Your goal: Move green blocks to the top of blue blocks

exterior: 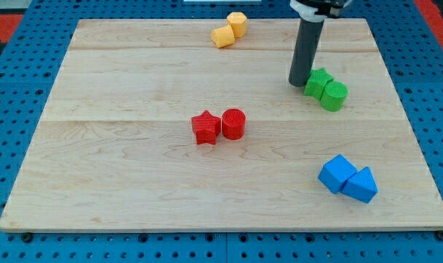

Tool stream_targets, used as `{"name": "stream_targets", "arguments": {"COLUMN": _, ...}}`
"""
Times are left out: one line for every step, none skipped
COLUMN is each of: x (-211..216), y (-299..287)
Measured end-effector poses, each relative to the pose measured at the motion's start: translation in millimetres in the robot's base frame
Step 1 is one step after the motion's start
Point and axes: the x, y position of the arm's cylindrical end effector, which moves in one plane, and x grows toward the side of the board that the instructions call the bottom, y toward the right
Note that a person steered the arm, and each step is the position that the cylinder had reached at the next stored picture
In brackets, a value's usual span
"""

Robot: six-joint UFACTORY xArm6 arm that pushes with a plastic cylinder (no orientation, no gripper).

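Green blocks are the ones to be moved, and the blue blocks serve as the landmark for every place below. Nearest the view's bottom, the blue cube (336, 174) and the blue triangular block (361, 185) sit touching each other close to the wooden board's (134, 190) lower right corner. Up and to the left of the blue pair, near the board's middle, the red star block (205, 128) and the red cylinder (234, 123) touch side by side. Above the blue pair, with bare board between, lie the green star block (318, 82) and the green cylinder (334, 96), touching. The rod has no jaws to open or close; its tip (300, 82) stands against the upper left side of the green star block, apparently touching. That placement seems meant to shove both greens down and rightward toward the spot just above the blue pair. Farthest off, far above and left of the blue pair, two yellow blocks (229, 30) rest together at the board's top edge.
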Motion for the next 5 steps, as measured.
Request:
{"name": "stream_targets", "arguments": {"x": 15, "y": -7}}
{"name": "stream_targets", "arguments": {"x": 17, "y": -30}}
{"name": "stream_targets", "arguments": {"x": 28, "y": -26}}
{"name": "stream_targets", "arguments": {"x": 59, "y": -13}}
{"name": "stream_targets", "arguments": {"x": 84, "y": -14}}
